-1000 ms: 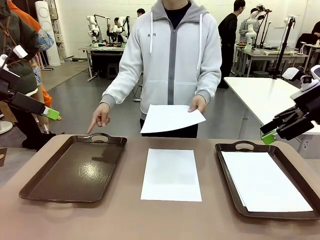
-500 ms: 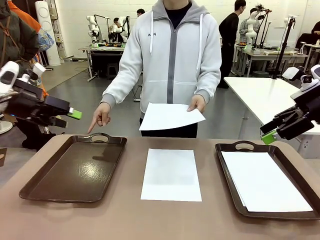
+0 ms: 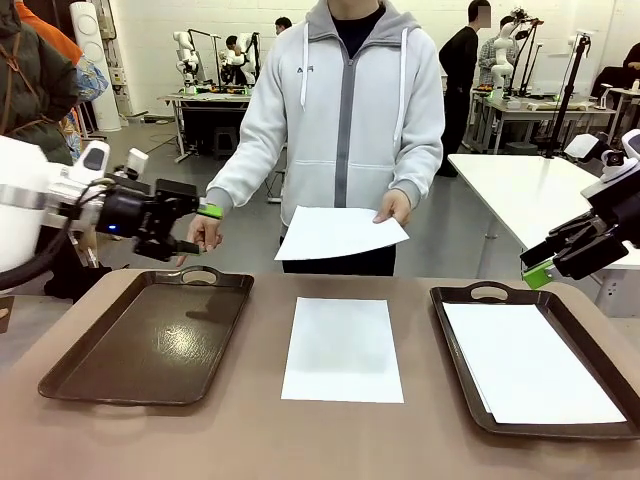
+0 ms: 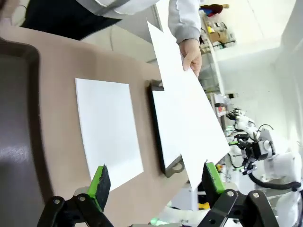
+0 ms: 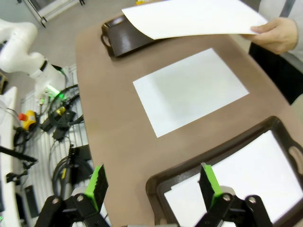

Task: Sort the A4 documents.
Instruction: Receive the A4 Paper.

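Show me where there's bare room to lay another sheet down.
The left tray is bare inside. Narrow bare tabletop strips flank the centre sheet, between it and each tray. The right tray is covered by paper. The left gripper hovers near the left tray's far handle.

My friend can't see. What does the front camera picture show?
A person across the table holds out a white sheet, and the open left gripper hangs near the left tray. A second sheet lies between two brown trays; the right tray holds a third sheet, the open right gripper beside it.
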Controlling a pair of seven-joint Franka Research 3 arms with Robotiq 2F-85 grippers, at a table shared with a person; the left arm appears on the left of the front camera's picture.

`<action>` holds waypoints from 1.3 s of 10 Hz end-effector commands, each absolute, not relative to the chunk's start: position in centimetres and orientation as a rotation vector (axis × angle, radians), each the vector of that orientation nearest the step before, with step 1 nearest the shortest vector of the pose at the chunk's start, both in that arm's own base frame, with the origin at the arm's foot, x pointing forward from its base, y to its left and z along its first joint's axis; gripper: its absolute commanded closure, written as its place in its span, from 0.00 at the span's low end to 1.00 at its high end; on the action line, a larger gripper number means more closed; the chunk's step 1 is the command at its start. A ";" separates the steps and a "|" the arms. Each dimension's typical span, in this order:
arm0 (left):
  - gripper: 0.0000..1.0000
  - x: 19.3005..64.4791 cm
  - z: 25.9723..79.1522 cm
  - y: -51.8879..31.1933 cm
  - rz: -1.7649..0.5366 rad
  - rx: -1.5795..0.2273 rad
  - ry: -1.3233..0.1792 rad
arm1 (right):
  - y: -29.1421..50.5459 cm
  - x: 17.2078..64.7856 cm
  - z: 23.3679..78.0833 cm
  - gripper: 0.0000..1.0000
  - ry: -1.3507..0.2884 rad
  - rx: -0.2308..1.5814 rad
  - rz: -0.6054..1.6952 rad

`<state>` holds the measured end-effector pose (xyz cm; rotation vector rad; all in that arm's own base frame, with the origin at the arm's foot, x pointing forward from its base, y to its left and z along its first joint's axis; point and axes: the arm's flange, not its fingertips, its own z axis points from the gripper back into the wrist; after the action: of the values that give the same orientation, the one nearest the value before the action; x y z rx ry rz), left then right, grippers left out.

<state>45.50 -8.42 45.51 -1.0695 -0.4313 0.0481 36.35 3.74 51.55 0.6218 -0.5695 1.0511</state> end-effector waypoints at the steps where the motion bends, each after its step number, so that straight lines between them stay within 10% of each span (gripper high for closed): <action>1: 0.00 50.1 43.6 -10.0 0.018 -1.072 -0.386 | 3.9 36.3 51.4 0.00 -0.563 0.624 1.057; 13: 0.00 56.9 40.2 -17.9 0.021 -1.430 -0.059 | 3.9 36.3 51.4 0.00 -0.563 0.624 1.057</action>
<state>55.93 -17.64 40.06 -1.3429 -0.0834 0.0230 36.35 3.77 51.56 0.6226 -0.5696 1.0521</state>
